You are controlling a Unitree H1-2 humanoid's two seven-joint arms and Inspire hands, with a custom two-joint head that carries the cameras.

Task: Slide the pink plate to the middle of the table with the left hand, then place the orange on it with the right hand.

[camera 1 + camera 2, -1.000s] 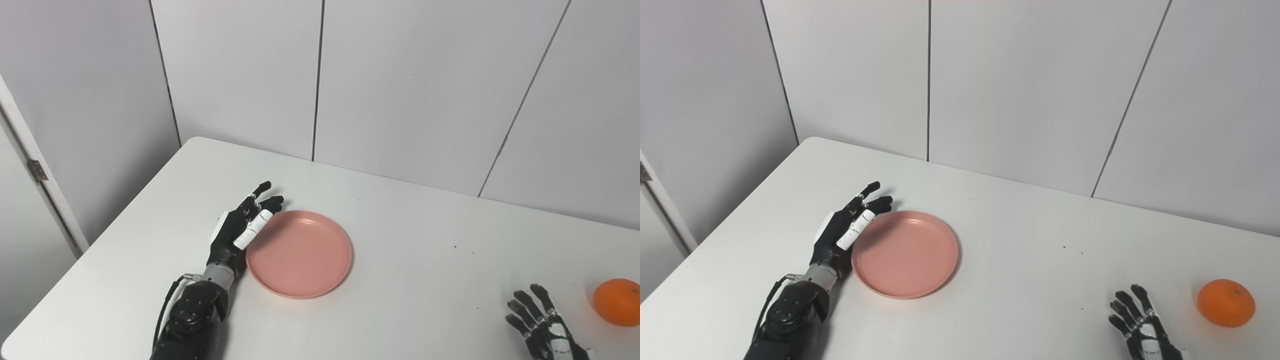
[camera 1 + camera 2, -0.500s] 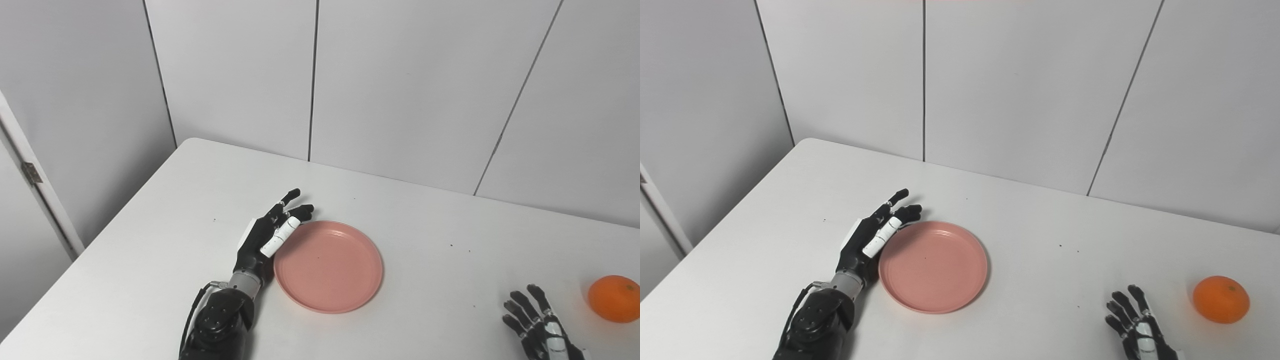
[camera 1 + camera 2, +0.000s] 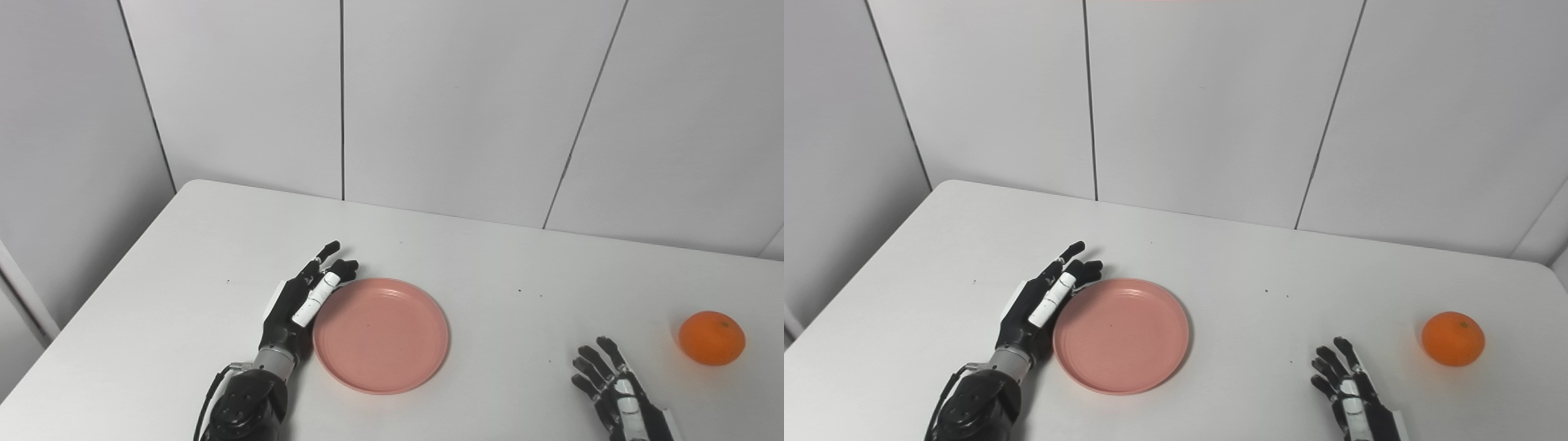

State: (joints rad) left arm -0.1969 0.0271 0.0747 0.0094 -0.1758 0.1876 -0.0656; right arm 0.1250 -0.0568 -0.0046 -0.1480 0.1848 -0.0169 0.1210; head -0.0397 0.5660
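The left robot hand (image 3: 298, 304) lay on the white table (image 3: 184, 257) with its fingers (image 3: 323, 252) stretched out and slightly apart, gripping nothing. Its inner edge pressed flat against the left rim of the pink plate (image 3: 381, 334), so hand and plate were touching along that side. One finger wore a white cover and rested right at the rim. The plate sat flat on the table directly to the right of this hand, with nothing in it.

The right robot hand (image 3: 1350, 389) came up from the bottom edge, palm facing left, near the table, fingers spread and pointing away from the robot. It held nothing. Whether it rested on the surface or hung just above it could not be told.

The orange (image 3: 1453, 339) sat on the table beyond and to the right of the right robot hand, near it but clearly apart from the fingertips. It was well apart from the plate, with the right robot hand lying between the two. A few small dark specks (image 3: 519, 291) marked the table between the plate and the right robot hand. Grey wall panels (image 3: 453, 104) stood behind the far table edge.
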